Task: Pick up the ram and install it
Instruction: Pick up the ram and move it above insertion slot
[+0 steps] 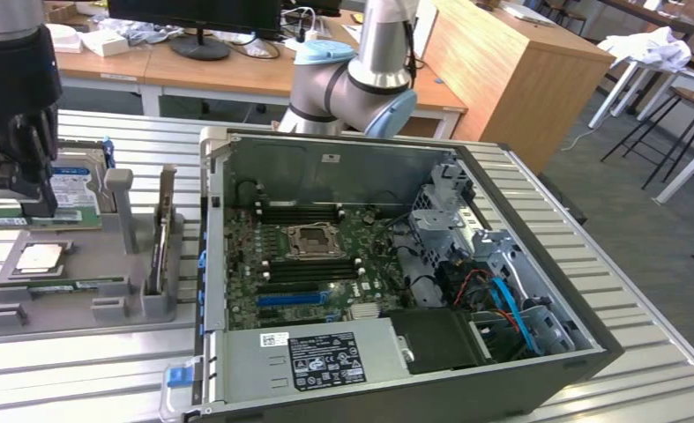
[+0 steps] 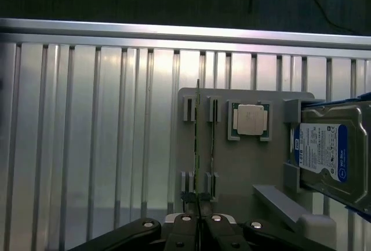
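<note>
1. The ram [image 2: 197, 146] is seen edge-on from the wrist, a thin green sliver. Its long axis runs straight out from between the fingertips, parallel to the ribs of the bench [image 2: 87, 135].
2. The hand [image 2: 199, 228] is closed, its black fingers pressed together on the middle of the ram (the flat faces of the board meet the fingers).
3. The ram's far end reaches past the rim of the grey holder tray [image 2: 232, 170] below the hand.
4. A second stick [image 2: 212, 144] sits just beside the ram and parallel to it, standing on edge in a pair of notched grey posts on the tray.
5. Further out on that same side of the hand lies a square CPU chip [image 2: 250, 119] with a dull silver lid, framed by four grey corner blocks.
6. Beyond the chip, a hard drive [image 2: 324, 152] leans in its own cradle, bare metal with a blue-and-white label.
7. The bench is ribbed aluminium, pale and slightly glossy; the tray is matte moulded plastic.
8. In the exterior view an open computer case [image 1: 535, 352] lies well apart from the hand, toward that view's right, with its green motherboard [image 1: 311, 264] exposed.
</note>
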